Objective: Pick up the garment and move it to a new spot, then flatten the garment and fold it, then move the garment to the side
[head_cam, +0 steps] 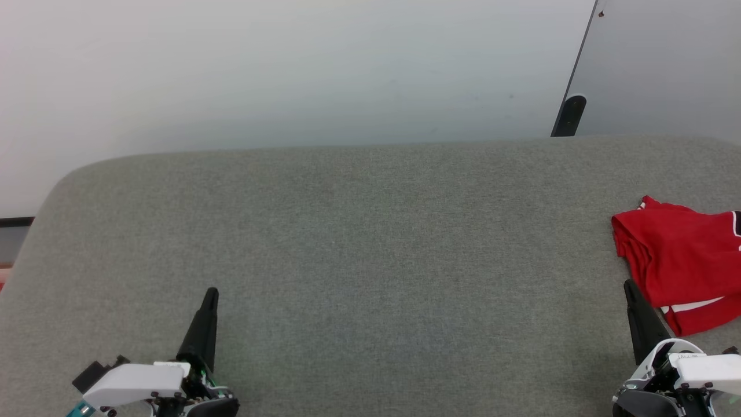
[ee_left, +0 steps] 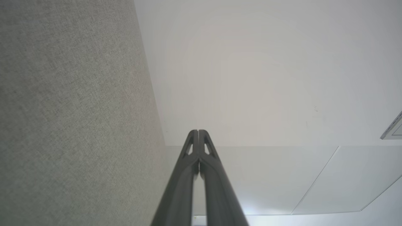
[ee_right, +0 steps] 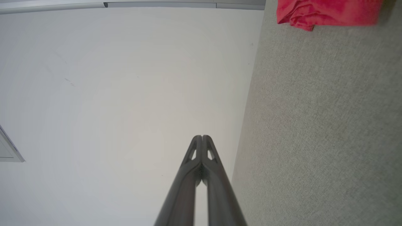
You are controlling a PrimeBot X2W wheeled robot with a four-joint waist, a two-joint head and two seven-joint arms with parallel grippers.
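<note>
Left end effector (head_cam: 209, 294): low left in the head view, fingers pressed together, holding nothing; wrist view confirms no gap at the tips. Grey worktop (head_cam: 370, 243) mid-span has nothing on it. Right end effector (head_cam: 628, 286): also closed and holding nothing, parked just beside the garment (head_cam: 683, 260) but not gripping it. The garment sits at the far right of the worktop as a compact bundle, partly cut off by the frame edge.

Read on progress: either already folded and set aside, or not started. The bundle's edges look fairly squared, so leaning toward done. Can't confirm fold quality with part of it out of frame.
</note>
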